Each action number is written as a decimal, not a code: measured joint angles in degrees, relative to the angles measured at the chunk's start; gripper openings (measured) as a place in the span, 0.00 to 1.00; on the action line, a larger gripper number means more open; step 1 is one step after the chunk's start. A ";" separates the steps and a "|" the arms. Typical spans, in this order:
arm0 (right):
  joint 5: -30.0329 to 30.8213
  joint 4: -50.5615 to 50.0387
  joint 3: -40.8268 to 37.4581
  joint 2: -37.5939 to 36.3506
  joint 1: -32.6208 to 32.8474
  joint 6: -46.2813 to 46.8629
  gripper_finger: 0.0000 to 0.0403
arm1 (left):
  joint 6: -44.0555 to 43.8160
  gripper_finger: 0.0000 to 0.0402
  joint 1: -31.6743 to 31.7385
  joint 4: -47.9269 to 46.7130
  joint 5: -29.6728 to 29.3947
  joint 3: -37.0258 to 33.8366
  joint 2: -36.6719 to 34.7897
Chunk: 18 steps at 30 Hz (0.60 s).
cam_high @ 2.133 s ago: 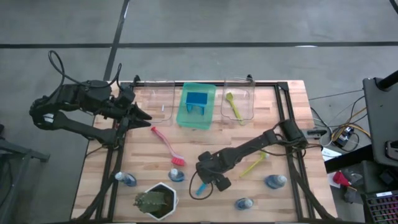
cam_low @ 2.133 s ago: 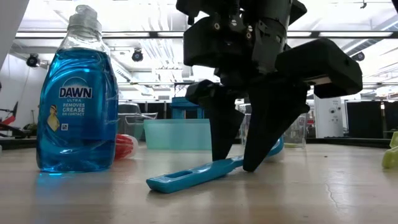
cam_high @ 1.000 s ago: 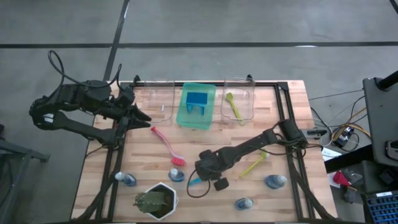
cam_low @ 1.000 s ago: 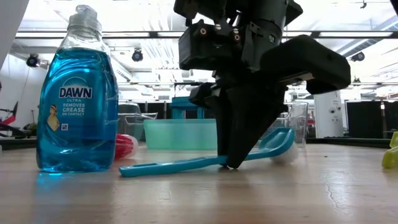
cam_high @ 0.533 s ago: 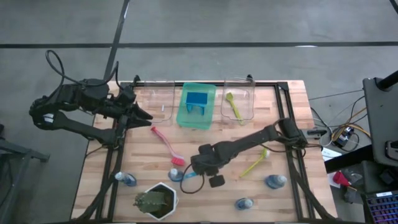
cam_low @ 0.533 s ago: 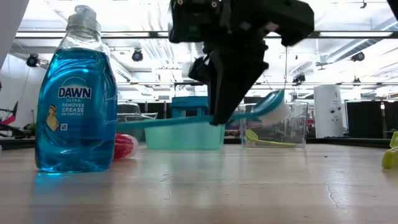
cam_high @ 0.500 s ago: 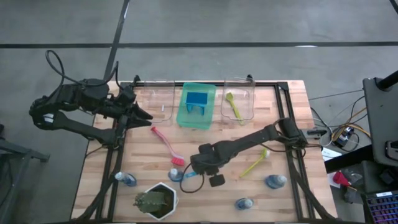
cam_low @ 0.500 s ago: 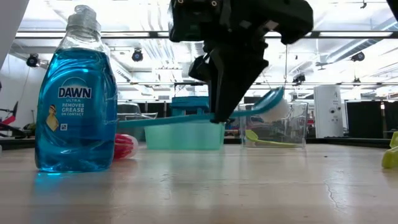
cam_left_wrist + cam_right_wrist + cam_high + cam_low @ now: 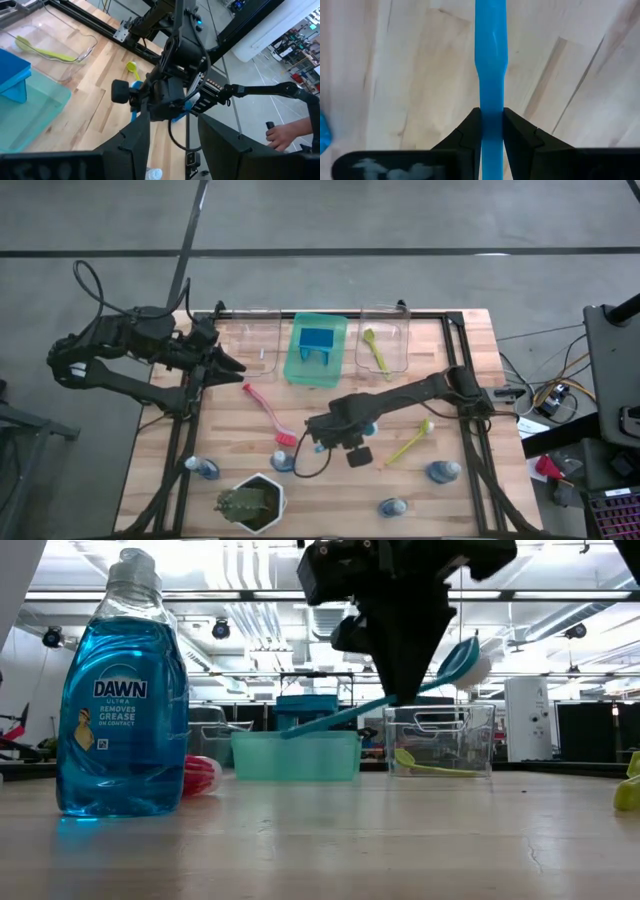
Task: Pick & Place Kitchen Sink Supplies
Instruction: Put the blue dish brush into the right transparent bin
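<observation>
Holding: right hand (image 9: 491, 127) clamped on the thin blue plastic long-handled dish brush (image 9: 400, 692), fingers (image 9: 465, 135) pressed to both sides of the handle
Brush position: lifted clear of the wooden desk (image 9: 320, 480), tilted, white bristle head higher than the handle end, over the middle of the desk
Left hand (image 9: 228, 364): at the far left edge of the desk, fingers apart, nothing between them
Red plastic dish brush (image 9: 268, 415): lying on the desk left of the right hand
Yellow-green plastic dish brush (image 9: 409, 443): lying on the desk to the right
Second yellow-green brush (image 9: 376, 350): inside the clear plastic bin (image 9: 362, 355) at the far right
Blue plastic stand with legs (image 9: 318, 342): in the green plastic tray (image 9: 296, 368) at the far middle
Blue soap bottle with pale cap (image 9: 123, 690): upright at the near edge
</observation>
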 joint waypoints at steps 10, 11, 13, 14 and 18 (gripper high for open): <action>0.17 -8.75 6.47 -0.04 -1.44 3.28 0.15 | 0.07 0.39 -0.01 0.09 -0.02 0.00 0.00; 0.19 -9.78 7.09 -0.04 -1.61 4.09 0.15 | 0.19 0.39 0.00 0.09 -0.02 0.00 0.00; 0.22 -11.59 8.27 -0.08 -2.04 5.72 0.15 | 0.77 0.39 -0.01 0.10 -0.02 0.00 -0.07; 0.23 -12.62 8.91 -0.09 -2.28 6.52 0.15 | 1.00 0.39 -0.01 0.12 -0.02 0.00 -0.11; 0.44 -16.85 11.21 -0.13 -3.34 10.37 0.15 | 0.33 0.39 -0.02 0.15 0.02 0.00 -0.15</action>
